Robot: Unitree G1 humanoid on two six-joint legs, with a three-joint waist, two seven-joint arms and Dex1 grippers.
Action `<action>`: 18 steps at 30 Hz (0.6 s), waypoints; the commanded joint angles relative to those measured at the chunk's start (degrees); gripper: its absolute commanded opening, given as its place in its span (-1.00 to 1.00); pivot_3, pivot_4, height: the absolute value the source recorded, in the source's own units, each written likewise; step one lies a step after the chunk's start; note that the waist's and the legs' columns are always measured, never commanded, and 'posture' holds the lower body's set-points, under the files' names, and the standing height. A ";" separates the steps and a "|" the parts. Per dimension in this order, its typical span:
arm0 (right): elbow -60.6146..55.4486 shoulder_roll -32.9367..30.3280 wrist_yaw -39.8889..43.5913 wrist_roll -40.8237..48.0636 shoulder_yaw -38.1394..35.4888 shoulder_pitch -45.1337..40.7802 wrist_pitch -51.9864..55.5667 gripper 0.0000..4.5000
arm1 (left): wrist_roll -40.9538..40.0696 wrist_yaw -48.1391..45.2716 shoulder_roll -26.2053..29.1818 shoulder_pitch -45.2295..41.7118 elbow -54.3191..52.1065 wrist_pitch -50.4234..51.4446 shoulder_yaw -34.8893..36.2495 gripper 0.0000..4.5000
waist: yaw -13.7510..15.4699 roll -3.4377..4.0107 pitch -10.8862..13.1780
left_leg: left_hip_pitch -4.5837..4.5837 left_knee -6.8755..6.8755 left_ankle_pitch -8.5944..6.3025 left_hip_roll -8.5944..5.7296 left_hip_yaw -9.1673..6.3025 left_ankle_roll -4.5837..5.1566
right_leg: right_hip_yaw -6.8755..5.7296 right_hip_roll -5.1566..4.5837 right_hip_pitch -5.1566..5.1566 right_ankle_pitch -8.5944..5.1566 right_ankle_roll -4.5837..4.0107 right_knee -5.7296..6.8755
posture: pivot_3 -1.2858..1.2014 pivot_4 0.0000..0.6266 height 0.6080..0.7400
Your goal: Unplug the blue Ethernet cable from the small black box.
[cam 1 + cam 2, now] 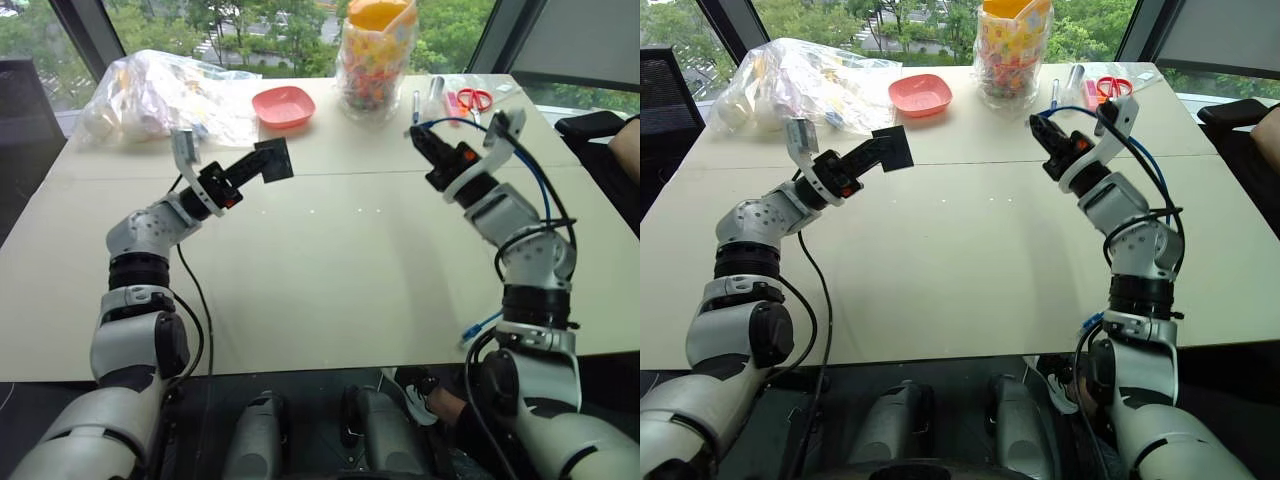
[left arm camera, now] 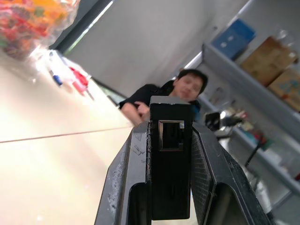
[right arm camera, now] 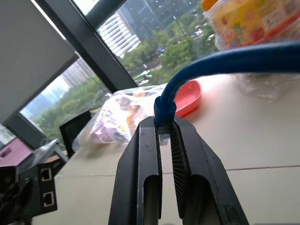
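My left gripper (image 1: pixel 258 166) is shut on the small black box (image 1: pixel 274 158), which it holds up above the left part of the table. In the left wrist view the box (image 2: pixel 169 178) sits clamped between the two fingers, and its socket (image 2: pixel 170 136) is empty. My right gripper (image 1: pixel 419 138) is shut on the plug end of the blue Ethernet cable (image 1: pixel 532 172), raised over the right part of the table. The clear plug (image 3: pixel 164 137) sits between the fingers, free of the box (image 3: pixel 40 190). The cable loops back along my right arm.
On the beige table (image 1: pixel 330 270), a pink bowl (image 1: pixel 283 105), a clear bag of items (image 1: pixel 165 95) and a jar of colourful pieces (image 1: pixel 375 55) stand at the far side. Red scissors (image 1: pixel 474 98) and pens (image 1: pixel 416 103) lie far right. A person (image 2: pixel 178 91) is at the right.
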 commanded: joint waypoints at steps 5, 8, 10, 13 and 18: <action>9.67 -2.73 4.71 -9.48 2.23 -5.93 -5.82 -0.96 | 4.39 3.88 -3.99 2.84 -8.47 -9.07 -4.97 -0.79 | -0.13 0.00 0.00 | 0.01 -0.03 -0.02 -0.02 0.09 0.04 | 0.05 0.00 -0.02 0.03 -0.04 0.01 | 0.03 -0.52 1.00; 14.80 -2.02 4.49 -12.82 3.05 -4.99 -6.69 -0.96 | 7.96 4.52 -5.53 5.44 -12.41 -13.60 -9.53 -0.79 | -0.06 -0.01 0.00 | 0.03 -0.02 -0.02 -0.02 0.13 0.04 | 0.04 0.01 -0.01 0.03 -0.03 0.02 | 0.03 -0.52 1.00; 19.35 -0.92 2.24 -15.08 2.31 -4.58 -9.71 -0.96 | 9.07 6.10 -7.00 6.67 -14.52 -15.88 -10.84 -0.79 | -0.03 -0.01 0.00 | 0.04 -0.02 -0.02 -0.02 0.18 0.04 | 0.05 0.00 0.00 0.03 -0.03 0.02 | 0.03 -0.52 1.00; 23.91 0.93 0.08 -16.78 0.97 -4.48 -13.23 -0.45 | 10.73 12.61 -10.50 7.69 -16.14 -19.13 -10.96 -0.79 | 0.12 -0.01 0.00 | 0.02 0.01 -0.02 -0.02 0.17 0.04 | 0.05 -0.02 0.02 0.03 -0.02 0.02 | 0.03 -0.52 1.00; 24.72 1.90 0.11 -20.25 2.42 -2.76 -14.99 0.66 | 14.95 17.81 -12.95 8.34 -15.12 -25.49 -12.99 -0.79 | 0.06 0.00 0.00 | 0.01 0.00 -0.02 -0.03 0.17 0.05 | 0.06 -0.02 0.00 0.03 -0.01 0.01 | 0.03 -0.52 1.00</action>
